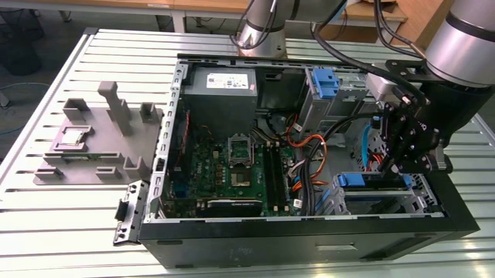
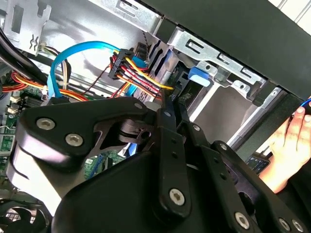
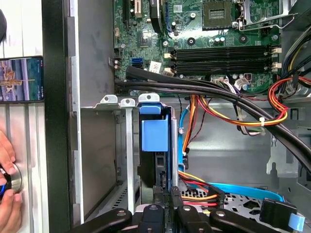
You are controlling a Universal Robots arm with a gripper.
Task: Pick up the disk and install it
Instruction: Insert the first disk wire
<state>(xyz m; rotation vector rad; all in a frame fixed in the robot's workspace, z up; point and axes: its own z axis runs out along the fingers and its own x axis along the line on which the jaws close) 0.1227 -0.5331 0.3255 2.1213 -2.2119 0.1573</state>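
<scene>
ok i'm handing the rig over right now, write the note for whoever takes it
Gripper: down at the drive cage on the exterior view's right, right at the disk; nearly shut.
Disk: on edge in the cage slot, blue rail showing.
Done: disk is off the table and in the cage.
Left: full seating can't be confirmed; check it.
Note: a person's hand is just outside the case wall.
</scene>
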